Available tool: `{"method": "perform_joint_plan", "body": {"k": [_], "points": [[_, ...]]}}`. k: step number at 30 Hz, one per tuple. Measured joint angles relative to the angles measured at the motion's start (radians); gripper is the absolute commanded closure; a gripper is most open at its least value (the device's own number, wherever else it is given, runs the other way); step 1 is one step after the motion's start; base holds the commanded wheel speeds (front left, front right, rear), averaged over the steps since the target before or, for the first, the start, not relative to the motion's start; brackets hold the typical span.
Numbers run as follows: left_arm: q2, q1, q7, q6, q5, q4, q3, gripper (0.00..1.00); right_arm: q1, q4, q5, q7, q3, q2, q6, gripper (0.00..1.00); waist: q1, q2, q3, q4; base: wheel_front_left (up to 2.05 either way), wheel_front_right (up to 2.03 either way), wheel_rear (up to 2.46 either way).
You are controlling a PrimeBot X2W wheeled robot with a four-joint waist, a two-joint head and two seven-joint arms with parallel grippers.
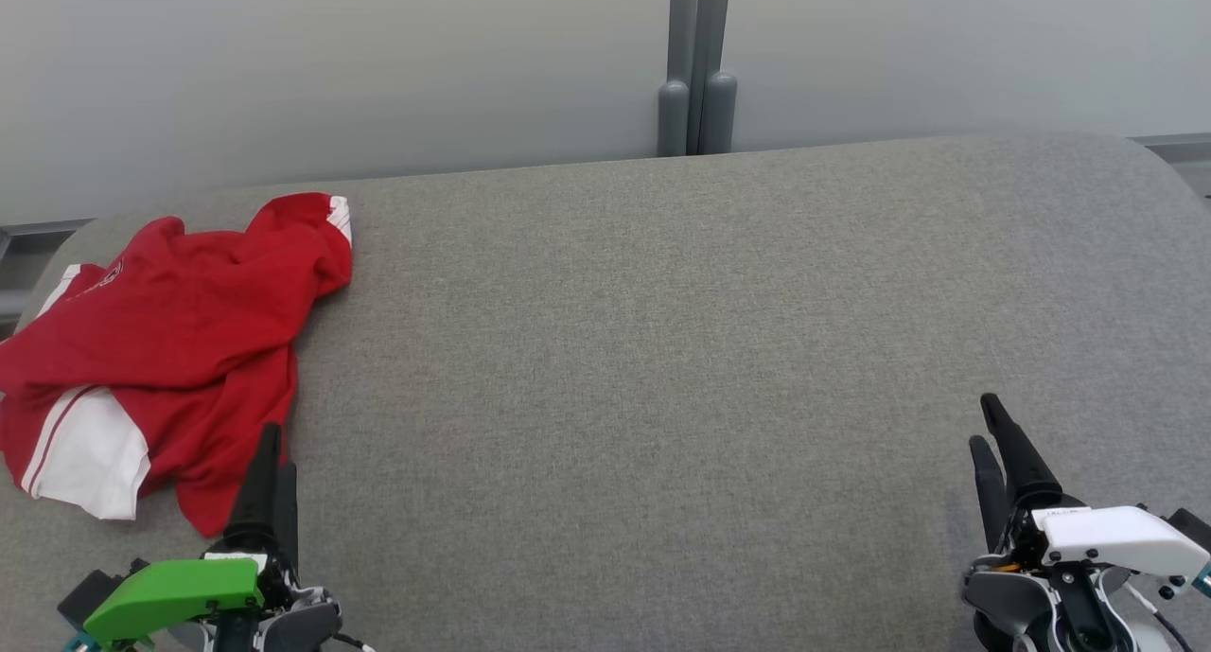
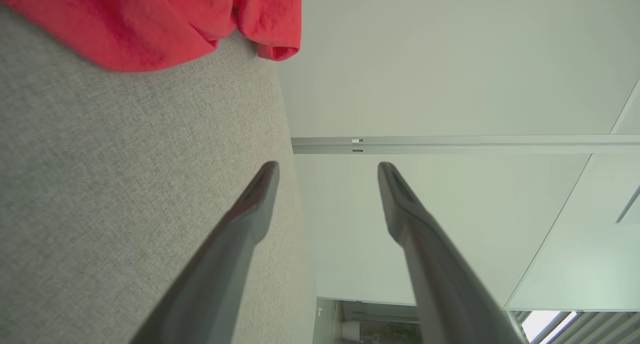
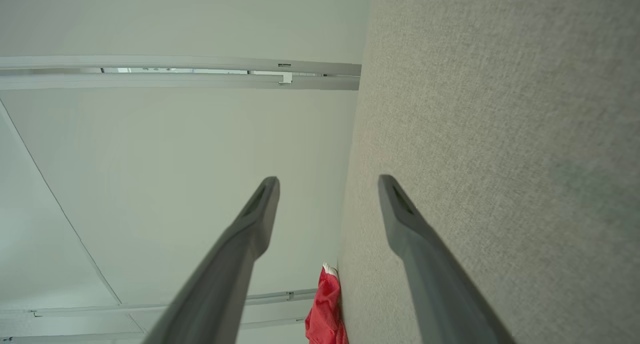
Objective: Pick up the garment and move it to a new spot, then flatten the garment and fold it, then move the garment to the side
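Left gripper (image 1: 277,449) beside garment (image 1: 180,340)

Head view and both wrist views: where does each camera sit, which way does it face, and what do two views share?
Head view: on the head, facing down at the grey surface and garment; left gripper lower left, right gripper lower right.
Left wrist view: from that wrist along its open fingers toward the wall; garment top left.
Right wrist view: from that wrist along its open fingers; garment at bottom.
Shared: garment, grey surface.

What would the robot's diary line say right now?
garment: crumpled, left side | left gripper: jaws open, empty, near garment | right gripper: jaws open, empty
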Motion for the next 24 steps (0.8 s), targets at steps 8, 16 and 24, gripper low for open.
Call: {"method": "perform_joint_plan", "body": {"k": [8, 16, 24], "points": [[0.004, 0.000, -0.039, 0.000, 0.094, -0.001, -0.032, 0.00, 0.017, -0.049, -0.183, -0.035, 0.001, -0.001, 0.000, 0.00, 0.0000, 0.0000, -0.001, 0.001, 0.00, 0.00, 0.00], [0.004, 0.000, -0.073, 0.003, 0.260, -0.008, -0.036, 0.00, 0.021, -0.102, -0.412, -0.068, 0.017, -0.002, 0.000, 0.00, 0.0000, 0.0000, 0.000, 0.003, 0.00, 0.00, 0.00], [0.004, 0.000, -0.104, 0.008, 0.474, -0.018, -0.040, 0.00, 0.037, -0.123, -0.604, -0.097, 0.034, -0.019, 0.000, 0.00, 0.0000, 0.0000, 0.000, 0.006, 0.00, 0.00, 0.00]]}}
